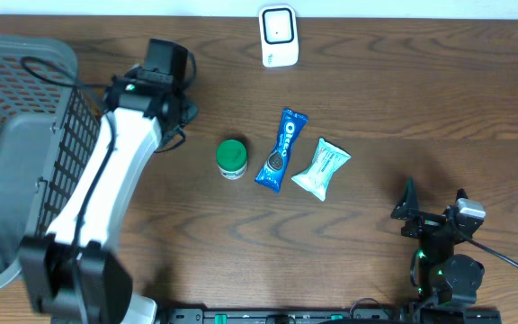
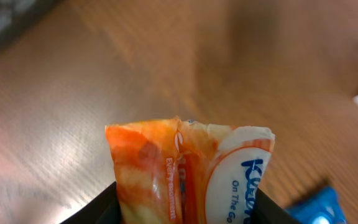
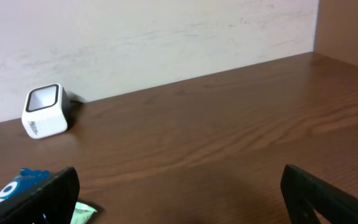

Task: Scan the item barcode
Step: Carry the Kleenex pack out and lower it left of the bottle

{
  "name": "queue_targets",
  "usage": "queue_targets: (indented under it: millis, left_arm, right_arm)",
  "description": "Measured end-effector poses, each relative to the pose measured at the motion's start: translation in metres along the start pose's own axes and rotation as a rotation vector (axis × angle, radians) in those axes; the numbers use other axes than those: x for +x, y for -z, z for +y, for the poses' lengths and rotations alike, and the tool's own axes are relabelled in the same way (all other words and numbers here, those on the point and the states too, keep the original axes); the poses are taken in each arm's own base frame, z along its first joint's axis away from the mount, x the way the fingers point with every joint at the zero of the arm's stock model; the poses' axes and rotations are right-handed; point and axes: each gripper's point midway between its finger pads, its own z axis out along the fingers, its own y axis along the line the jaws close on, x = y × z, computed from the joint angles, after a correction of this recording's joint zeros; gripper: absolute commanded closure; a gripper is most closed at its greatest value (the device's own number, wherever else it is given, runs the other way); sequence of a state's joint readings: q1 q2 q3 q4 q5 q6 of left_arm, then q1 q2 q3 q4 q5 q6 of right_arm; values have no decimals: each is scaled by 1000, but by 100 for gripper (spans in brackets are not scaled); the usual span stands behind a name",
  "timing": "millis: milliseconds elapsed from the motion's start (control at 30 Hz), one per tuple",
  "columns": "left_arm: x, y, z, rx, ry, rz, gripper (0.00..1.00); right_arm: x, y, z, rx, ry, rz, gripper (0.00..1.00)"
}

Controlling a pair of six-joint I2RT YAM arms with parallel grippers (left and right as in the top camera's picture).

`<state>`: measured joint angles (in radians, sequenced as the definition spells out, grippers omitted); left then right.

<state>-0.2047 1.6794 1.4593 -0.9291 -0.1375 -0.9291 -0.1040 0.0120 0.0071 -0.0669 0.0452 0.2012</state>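
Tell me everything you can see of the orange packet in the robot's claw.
The orange packet is a soft, glossy plastic pack, orange with a white oval label in blue lettering, likely pocket tissues. Only its upper part shows, with a crinkled top edge. It stands upright, clamped between the left gripper's dark fingers, which press both its sides. It hangs above the wooden table, touching nothing else. The overhead view hides it under the arm.

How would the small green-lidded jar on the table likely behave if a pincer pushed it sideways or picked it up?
The green-lidded jar looks rigid, so it would probably hold its shape when squeezed. It stands upright on a round base, apart from the Oreo pack, so a low push would likely slide it; a high one might tip it, and then it could roll.
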Motion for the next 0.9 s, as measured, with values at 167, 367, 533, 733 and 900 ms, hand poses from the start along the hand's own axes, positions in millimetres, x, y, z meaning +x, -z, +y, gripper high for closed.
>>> queue_targets:
  millis: [167,367,533,733,900]
  left_arm:
    - [22,-44,9,-124,221,93,53]
    - [47,-81,14,-222,425,176,53]
    - [56,-94,17,-263,471,202,50]
    - [56,-95,18,-271,487,201,28]
    - [57,-95,17,-270,491,203,24]
  right_arm:
    - [0,0,0,0,0,0,1]
    - [0,0,0,0,0,0,1]
    - [0,0,0,0,0,0,1]
    - [0,0,0,0,0,0,1]
    - [0,0,0,0,0,0,1]
